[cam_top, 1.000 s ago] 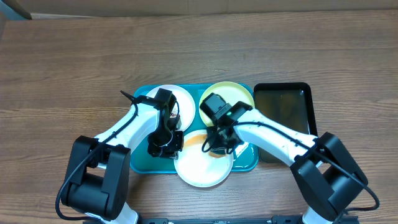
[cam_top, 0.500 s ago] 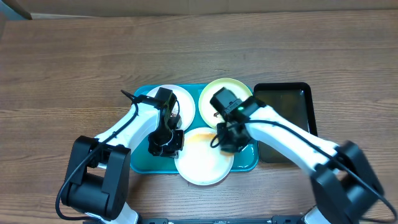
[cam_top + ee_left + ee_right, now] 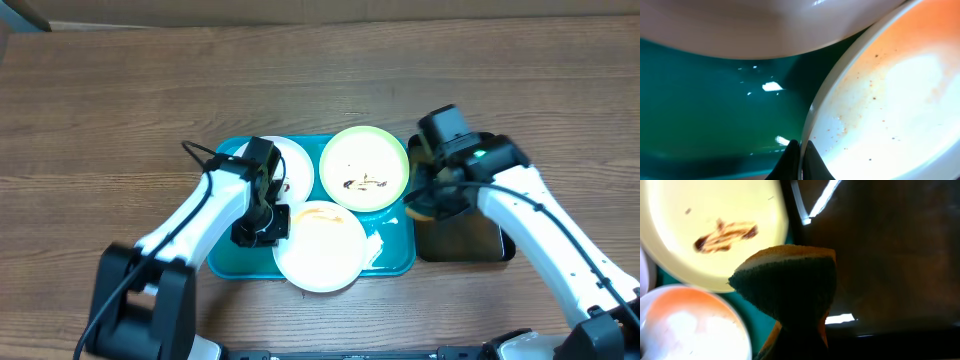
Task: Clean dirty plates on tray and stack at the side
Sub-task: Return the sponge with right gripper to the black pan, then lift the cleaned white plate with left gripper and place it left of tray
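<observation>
Tray [image 3: 398,265]: teal, on the wooden table [image 3: 120,90], with all three plates on it.
Yellow-green plate [image 3: 364,168]: rear right of the tray. Brown smears across its centre, so it is dirty.
Rear white plate [image 3: 296,160]: rear left of the tray, partly hidden by the left arm.
Front white plate [image 3: 320,248]: near side of the tray, its edge overhanging the near rim. The left wrist view shows an orange tint and fine specks, with no heavy smear.
Left gripper [image 3: 258,228]: at the left rim of the front white plate, fingertips [image 3: 791,152] pinched together on that rim.
Right gripper [image 3: 430,198]: above the left edge of the black tray [image 3: 470,238], clamped on the sponge [image 3: 790,282].
Sponge: yellow body with a dark green scouring face. It is held in the air — not touching any plate.
Black tray: just right of the teal tray. Whether the two touch cannot be told.
</observation>
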You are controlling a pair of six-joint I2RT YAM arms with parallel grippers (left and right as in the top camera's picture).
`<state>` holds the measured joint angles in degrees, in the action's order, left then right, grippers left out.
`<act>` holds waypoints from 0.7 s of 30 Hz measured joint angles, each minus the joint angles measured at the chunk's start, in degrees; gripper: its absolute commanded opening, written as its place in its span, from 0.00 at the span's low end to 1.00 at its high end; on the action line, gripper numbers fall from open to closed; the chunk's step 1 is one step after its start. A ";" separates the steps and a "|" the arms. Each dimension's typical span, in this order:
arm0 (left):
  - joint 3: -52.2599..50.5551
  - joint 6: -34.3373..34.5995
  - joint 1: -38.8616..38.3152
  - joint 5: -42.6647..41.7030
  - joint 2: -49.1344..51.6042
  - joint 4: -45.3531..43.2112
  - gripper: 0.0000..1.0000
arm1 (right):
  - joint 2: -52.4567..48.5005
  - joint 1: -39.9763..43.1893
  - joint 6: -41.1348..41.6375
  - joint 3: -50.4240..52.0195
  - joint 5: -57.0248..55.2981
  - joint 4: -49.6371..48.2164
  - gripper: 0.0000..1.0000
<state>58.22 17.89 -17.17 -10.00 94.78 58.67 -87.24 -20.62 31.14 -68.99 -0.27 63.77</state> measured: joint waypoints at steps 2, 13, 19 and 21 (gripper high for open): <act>0.02 0.20 0.00 1.92 -3.32 0.02 0.04 | -0.02 3.61 -0.59 -0.02 -0.15 0.59 0.04; 0.02 1.29 0.00 11.45 -13.88 -1.73 0.04 | -0.02 9.77 -4.81 0.00 -0.59 2.01 0.04; 0.79 1.75 -1.49 18.82 -17.35 -2.19 0.04 | -0.02 9.77 -5.53 -0.02 -0.63 1.79 0.04; 1.20 1.81 -3.21 21.64 -18.27 -2.95 0.04 | -0.02 9.77 -5.73 -0.02 -0.83 1.68 0.04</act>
<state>59.42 19.70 -20.38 11.64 76.51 55.72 -87.26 -10.85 25.41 -69.01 -1.10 65.45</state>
